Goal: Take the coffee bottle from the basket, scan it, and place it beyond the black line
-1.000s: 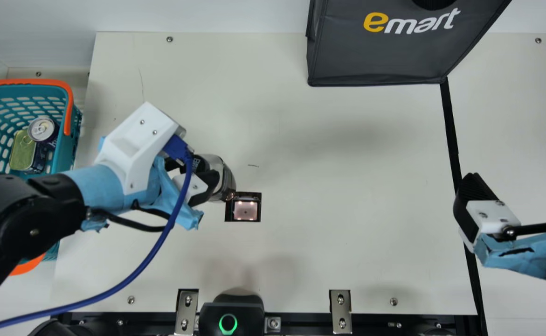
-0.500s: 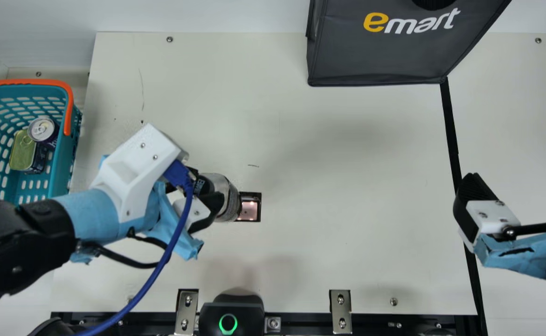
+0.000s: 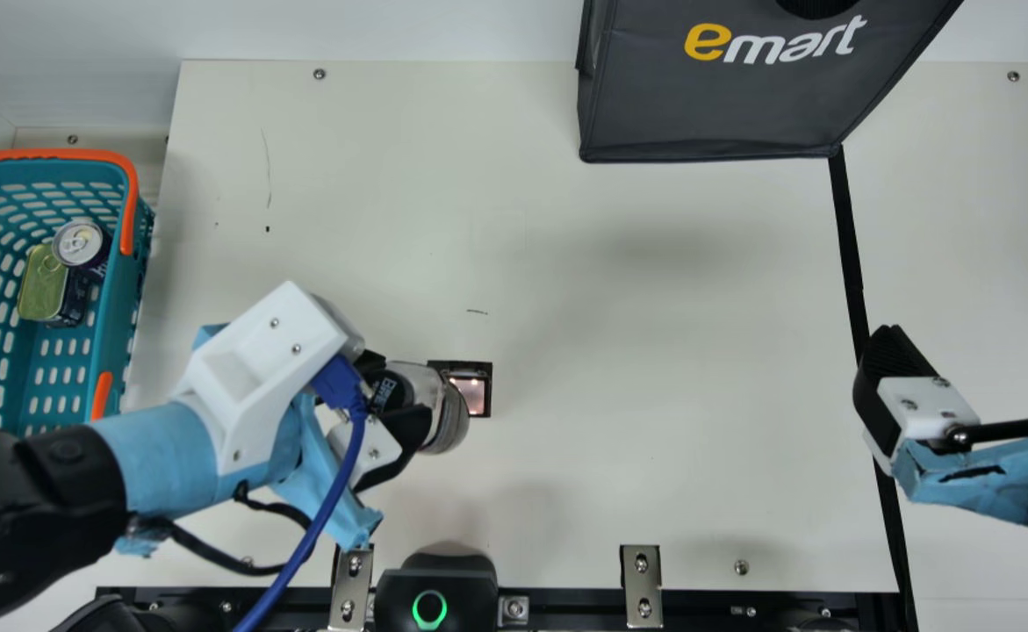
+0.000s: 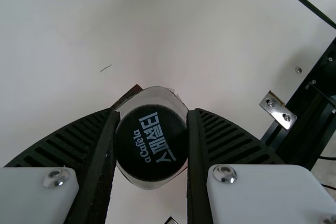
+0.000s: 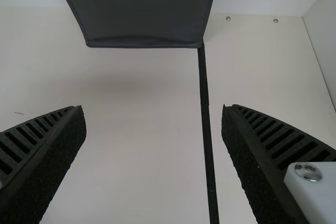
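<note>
"Left gripper (image 3: 404, 393) first: how is it set?"

"Closed round the coffee bottle (image 3: 450, 420). By its two ribbed fingers the bottle is gripped from opposite sides, and in the left wrist view the black cap (image 4: 151, 142) is framed squarely between them."

"And how is the bottle turned?"

"Its cap is pointed back toward the wrist camera, its clear body away from it. Whether the tabletop (image 3: 654, 351) is touched by the base cannot be told."

"Where is it held?"

"Over the left half of the tabletop, closer to the near edge than to the far one. In the main view, part of the lit scanner (image 3: 476, 395) is covered by the bottle."

"The right gripper (image 3: 974, 342)?"

"Its fingers are spread wide, with nothing gripped. It is held toward the right edge; in the right wrist view the black line (image 3: 849, 254) is seen between its fingers."

"What else is set out?"

"By the far edge a dark bag (image 3: 715, 105) is stood, with the line begun at its corner. Beside the left edge, a round can (image 3: 81, 243) and a flat tin (image 3: 41, 285) are held in the basket (image 3: 120, 316)."
</note>
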Robot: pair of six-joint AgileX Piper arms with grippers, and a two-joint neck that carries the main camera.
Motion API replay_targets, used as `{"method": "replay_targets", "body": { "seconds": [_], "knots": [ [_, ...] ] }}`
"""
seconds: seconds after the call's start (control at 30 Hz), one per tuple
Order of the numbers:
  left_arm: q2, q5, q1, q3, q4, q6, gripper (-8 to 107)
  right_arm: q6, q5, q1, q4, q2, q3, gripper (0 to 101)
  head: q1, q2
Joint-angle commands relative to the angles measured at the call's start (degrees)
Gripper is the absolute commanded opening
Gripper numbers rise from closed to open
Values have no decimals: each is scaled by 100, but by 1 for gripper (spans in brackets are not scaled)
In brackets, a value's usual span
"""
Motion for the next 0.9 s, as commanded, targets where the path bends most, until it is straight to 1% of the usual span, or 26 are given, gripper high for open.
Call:
{"method": "replay_targets", "body": {
  "seconds": [0.0, 0.47, 0.87],
  "knots": [
    [-32, 17, -67, 10, 18, -37, 10, 0, 0, 0, 0, 0, 0, 91, -148, 0],
    [-251, 68, -493, 133, 100, -213, 10, 0, -5, 0, 0, 0, 0, 91, -148, 0],
    [-191, -179, -774, 343, 211, -429, 10, 0, -5, 0, 0, 0, 0, 91, -148, 0]
  ]
}}
